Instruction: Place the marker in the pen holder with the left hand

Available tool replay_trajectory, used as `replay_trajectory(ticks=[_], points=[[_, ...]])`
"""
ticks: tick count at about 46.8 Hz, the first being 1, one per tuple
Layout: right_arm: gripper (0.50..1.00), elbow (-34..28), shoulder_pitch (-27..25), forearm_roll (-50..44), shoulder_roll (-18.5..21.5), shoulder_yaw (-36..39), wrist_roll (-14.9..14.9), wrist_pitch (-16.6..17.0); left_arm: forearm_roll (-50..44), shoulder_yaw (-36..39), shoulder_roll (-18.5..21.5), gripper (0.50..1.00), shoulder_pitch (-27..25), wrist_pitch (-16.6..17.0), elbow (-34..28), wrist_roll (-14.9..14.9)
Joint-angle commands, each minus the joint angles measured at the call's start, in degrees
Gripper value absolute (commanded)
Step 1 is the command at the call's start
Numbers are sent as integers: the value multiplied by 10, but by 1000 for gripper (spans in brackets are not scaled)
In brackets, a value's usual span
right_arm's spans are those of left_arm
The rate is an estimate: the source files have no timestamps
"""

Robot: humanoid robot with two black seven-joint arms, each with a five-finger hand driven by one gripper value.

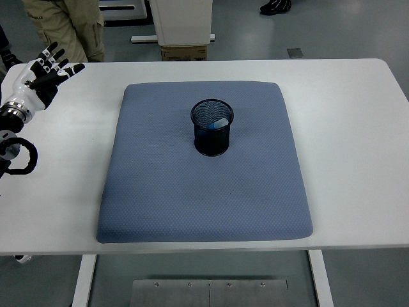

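Note:
A black mesh pen holder point(212, 135) stands upright on the blue-grey mat point(204, 192), a little behind its middle. A blue marker point(219, 123) lies inside it, its pale tip below the rim. My left hand point(45, 73) hangs over the table's far left edge, well away from the holder, with its fingers spread and nothing in them. My right arm does not show.
The mat covers the middle of the white table point(358, 128). A person's legs in khaki trousers point(70, 25) stand behind the far left corner. A white cabinet and a cardboard box point(184, 51) sit on the floor beyond the far edge.

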Motion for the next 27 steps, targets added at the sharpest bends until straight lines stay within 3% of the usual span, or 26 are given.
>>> replay_trajectory(ticks=[1, 27], points=[[1000, 0, 0, 0, 0, -1, -1, 0, -7, -4, -3, 1000, 5, 1, 0, -1], [1000, 1, 7, 0, 0, 2, -1, 2, -34, -10, 2, 1000, 6, -2, -1, 0]])
